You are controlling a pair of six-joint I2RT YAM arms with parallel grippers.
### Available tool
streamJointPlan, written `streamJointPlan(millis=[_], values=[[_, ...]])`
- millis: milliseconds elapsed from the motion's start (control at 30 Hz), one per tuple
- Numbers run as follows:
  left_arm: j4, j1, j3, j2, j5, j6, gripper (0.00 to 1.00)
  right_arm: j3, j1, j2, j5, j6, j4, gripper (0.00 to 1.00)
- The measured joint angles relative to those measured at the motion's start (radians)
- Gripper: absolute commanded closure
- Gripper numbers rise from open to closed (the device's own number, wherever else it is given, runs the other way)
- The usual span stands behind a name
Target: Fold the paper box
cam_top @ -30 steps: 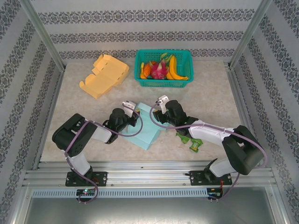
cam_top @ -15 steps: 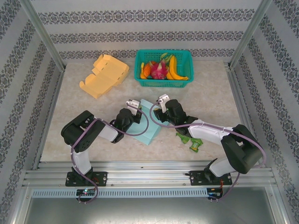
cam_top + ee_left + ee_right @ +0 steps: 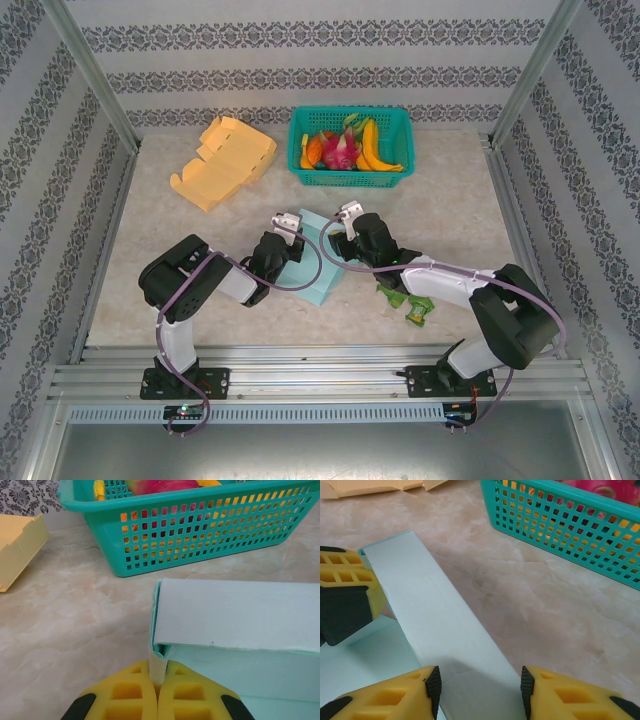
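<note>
On the marble table point(image 3: 470, 220), near the teal basket point(image 3: 350, 177) but apart from it: pale blue paper box point(image 3: 322, 285), one flap raised. Pinched at a thin wall edge by the left gripper point(image 3: 158, 680). Straddled along the flap by the right gripper point(image 3: 477, 682), fingers spread.

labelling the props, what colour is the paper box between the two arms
The paper box is pale mint green, plain; best in the left wrist view.

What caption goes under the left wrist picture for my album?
Left gripper pinching an edge of the pale blue paper box, teal plastic basket behind.
</note>
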Motion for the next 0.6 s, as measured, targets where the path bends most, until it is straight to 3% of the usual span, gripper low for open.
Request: streamJointPlan(millis=[433, 600], values=[[-0.009, -0.003, -0.029, -0.029, -0.004, -0.016, 1.00, 0.001, 0.002, -0.203, -0.005, 0.077, -0.183, 0.49], [-0.037, -0.031, -0.050, -0.061, -0.061, -0.048, 1.00, 0.032, 0.003, -0.221, -0.005, 0.179, -0.255, 0.48]])
